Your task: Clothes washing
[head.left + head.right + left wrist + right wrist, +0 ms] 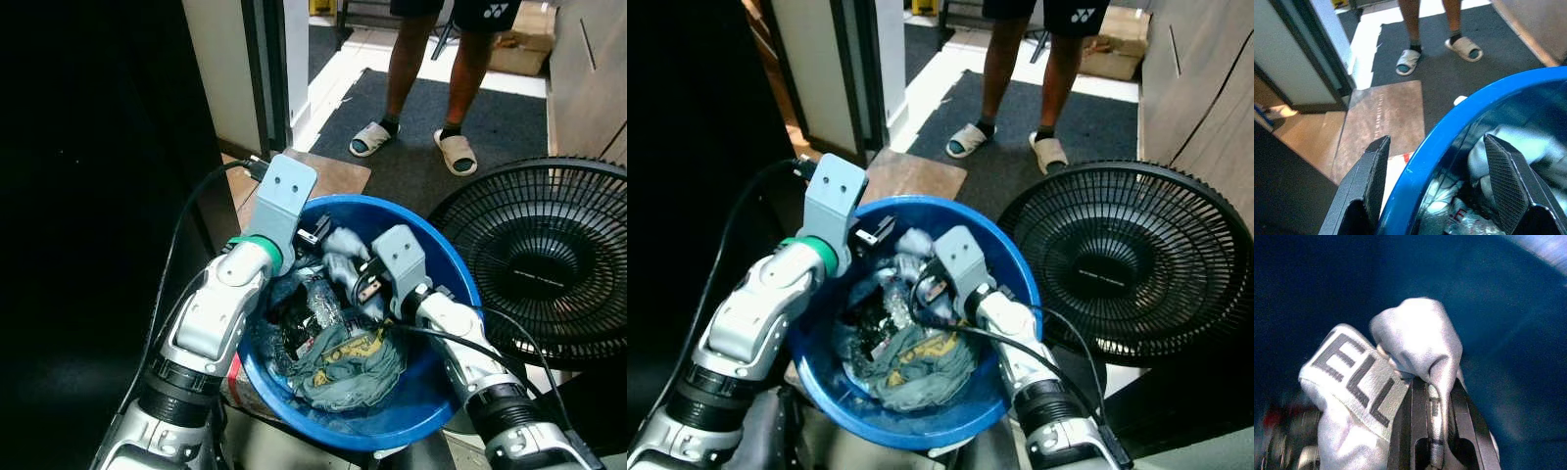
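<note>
A blue plastic basin (453, 257) in front of me holds a heap of clothes, with a teal-green garment (348, 367) lying on top at the near side. My left gripper (1437, 142) is open and straddles the basin's far-left rim (1459, 115), one finger (1374, 181) outside and the other inside. My right gripper (1432, 391) reaches into the basin's middle and is shut on a pale grey garment (1415, 333) that has a waistband (1356, 377) with dark lettering. In the left eye view that grey garment (340, 257) is bunched up just above the heap.
A black floor fan (549, 255) lies close to the basin's right side. A person in sandals (457, 152) stands on the dark mat beyond it. A brown board (333, 174) lies past the basin's far rim. A dark panel fills the left.
</note>
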Available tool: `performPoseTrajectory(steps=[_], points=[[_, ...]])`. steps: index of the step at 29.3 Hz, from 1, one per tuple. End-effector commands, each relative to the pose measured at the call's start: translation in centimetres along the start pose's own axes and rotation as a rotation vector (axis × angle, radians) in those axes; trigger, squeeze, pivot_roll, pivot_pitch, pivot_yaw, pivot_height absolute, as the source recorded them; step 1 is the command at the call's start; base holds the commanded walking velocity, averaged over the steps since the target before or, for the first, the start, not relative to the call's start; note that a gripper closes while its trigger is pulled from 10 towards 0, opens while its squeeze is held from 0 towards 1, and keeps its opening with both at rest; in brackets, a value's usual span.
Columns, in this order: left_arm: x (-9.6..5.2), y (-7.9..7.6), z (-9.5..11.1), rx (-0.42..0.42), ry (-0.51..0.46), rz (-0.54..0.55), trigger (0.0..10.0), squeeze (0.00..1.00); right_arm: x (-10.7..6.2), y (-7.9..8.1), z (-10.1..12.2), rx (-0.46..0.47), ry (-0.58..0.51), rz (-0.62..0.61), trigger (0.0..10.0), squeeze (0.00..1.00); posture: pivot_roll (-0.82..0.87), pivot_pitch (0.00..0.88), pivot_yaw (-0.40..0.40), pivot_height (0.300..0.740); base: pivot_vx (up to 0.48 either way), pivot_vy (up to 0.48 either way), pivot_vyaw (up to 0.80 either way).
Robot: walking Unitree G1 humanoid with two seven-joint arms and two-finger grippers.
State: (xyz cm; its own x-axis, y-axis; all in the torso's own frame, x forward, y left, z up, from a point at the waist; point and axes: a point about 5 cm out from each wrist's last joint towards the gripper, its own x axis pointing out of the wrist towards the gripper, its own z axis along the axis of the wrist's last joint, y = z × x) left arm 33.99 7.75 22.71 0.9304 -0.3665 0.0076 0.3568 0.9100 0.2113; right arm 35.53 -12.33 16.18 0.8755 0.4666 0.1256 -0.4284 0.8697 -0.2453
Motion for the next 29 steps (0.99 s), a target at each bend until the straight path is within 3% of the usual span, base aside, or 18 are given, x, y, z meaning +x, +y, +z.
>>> performPoseTrajectory(steps=[1,16,21,23,29], points=[[0.1,-0.5,-1.6,-0.007,0.071,-0.017,10.0,0.00,0.3,-0.7,2.5,0.063,-0.123,-0.087,10.0,0.00,0.07,0.165,0.100,0.400,0.000,0.000,0.00],[0.1,-0.5,-1.5,-0.009,0.070,-0.018,10.0,0.00,0.8,-0.9,5.9,0.104,-0.264,-0.144,10.0,0.00,0.08,0.170,0.099,0.400,0.000,0.000,0.00],[0.0,-0.3,-1.2,-0.012,0.053,-0.003,10.0,0.00,0.3,-2.3,8.9,0.112,-0.375,-0.263,10.0,0.00,0.08,0.161,0.094,0.400,0.000,0.000,0.00],[-0.3,1.2,0.2,-0.053,-0.034,0.051,10.0,0.00,-1.0,-3.2,10.6,0.051,-0.438,-0.352,10.0,0.00,0.08,0.154,0.095,0.400,0.000,0.000,0.00],[-0.9,3.3,2.1,-0.088,-0.141,0.116,10.0,0.00,-2.2,-3.0,10.4,-0.009,-0.425,-0.364,10.0,0.00,0.08,0.146,0.095,0.400,0.000,0.000,0.00]])
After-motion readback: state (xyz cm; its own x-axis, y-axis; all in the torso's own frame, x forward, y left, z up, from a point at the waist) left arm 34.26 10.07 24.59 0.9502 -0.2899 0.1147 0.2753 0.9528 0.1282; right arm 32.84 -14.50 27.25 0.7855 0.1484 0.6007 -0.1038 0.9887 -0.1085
